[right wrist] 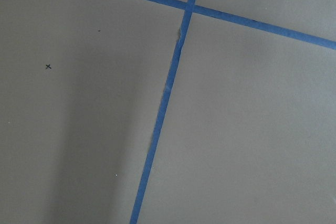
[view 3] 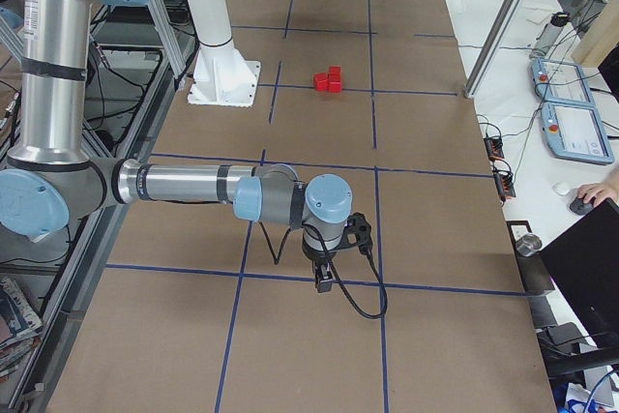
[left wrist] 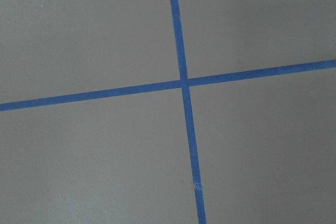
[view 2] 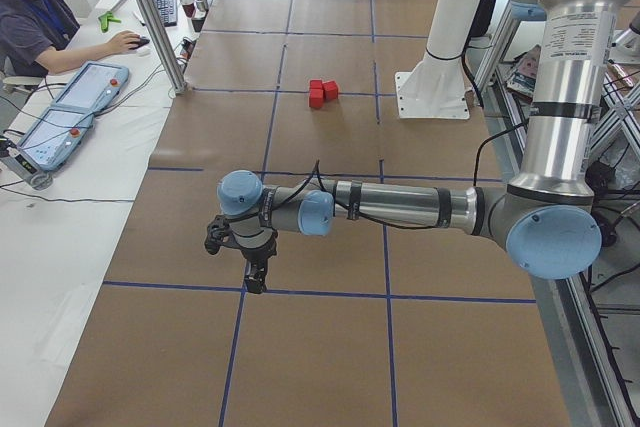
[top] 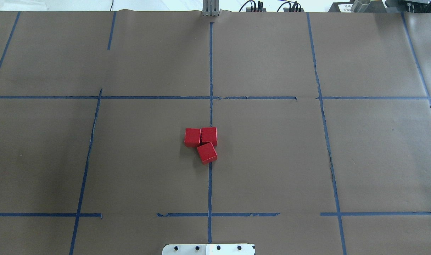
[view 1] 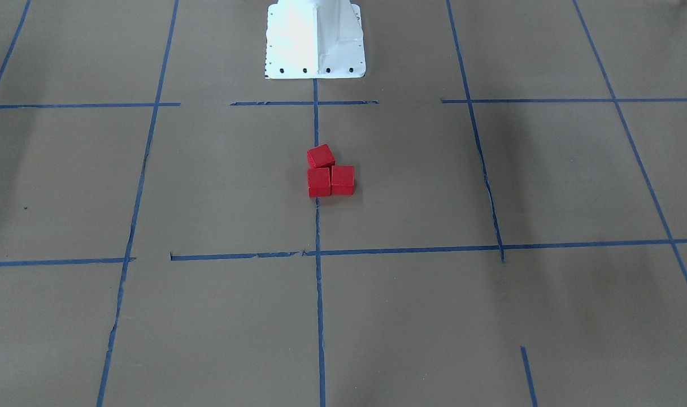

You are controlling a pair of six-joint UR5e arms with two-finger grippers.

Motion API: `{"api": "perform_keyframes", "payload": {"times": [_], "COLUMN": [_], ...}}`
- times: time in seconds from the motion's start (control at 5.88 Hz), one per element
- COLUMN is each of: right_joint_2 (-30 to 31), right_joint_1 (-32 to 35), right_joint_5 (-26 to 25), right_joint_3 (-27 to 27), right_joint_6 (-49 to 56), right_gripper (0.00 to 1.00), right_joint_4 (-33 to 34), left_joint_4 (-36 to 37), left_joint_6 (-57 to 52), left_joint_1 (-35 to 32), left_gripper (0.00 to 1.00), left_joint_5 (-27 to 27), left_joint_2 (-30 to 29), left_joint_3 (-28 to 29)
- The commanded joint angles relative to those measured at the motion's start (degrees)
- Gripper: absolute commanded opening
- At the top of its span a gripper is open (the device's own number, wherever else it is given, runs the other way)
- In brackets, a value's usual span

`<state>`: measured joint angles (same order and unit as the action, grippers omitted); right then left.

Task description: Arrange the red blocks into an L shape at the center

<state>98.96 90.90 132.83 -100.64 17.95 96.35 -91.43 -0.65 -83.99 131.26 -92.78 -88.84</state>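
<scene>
Left gripper / right gripper: side-views only, cannot tell state | red blocks touching

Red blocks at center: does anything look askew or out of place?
Yes. One red block, the one nearest the white base, sits twisted against the other two blocks, which lie flush side by side, so the L is crooked.

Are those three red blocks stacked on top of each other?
No, all three red cubes rest directly on the brown paper, clustered side by side.
</scene>
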Motion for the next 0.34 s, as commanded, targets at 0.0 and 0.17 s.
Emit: {"api": "perform_keyframes", "payload": {"times": [0.0, 0.17], "right_joint_2": [0.01, 0.01], "right_joint_1": [-0.02, -0.02], "right_joint_5": [-0.02, -0.02], "right_joint_3": [0.0, 0.0], "right_joint_6": [0.06, -0.02], "right_gripper": [1.0, 1.0], "right_joint_4": [0.07, -0.02], "left_joint_4": [-0.07, -0.07], "left_joint_6": [-0.05, -0.05], "left_joint_1": [-0.03, -0.03], "left_gripper": [1.0, 1.0], "left_joint_5": [-0.04, 0.04], "left_joint_2": [1.02, 1.98], "left_joint_3": [-0.98, -1.6]}}
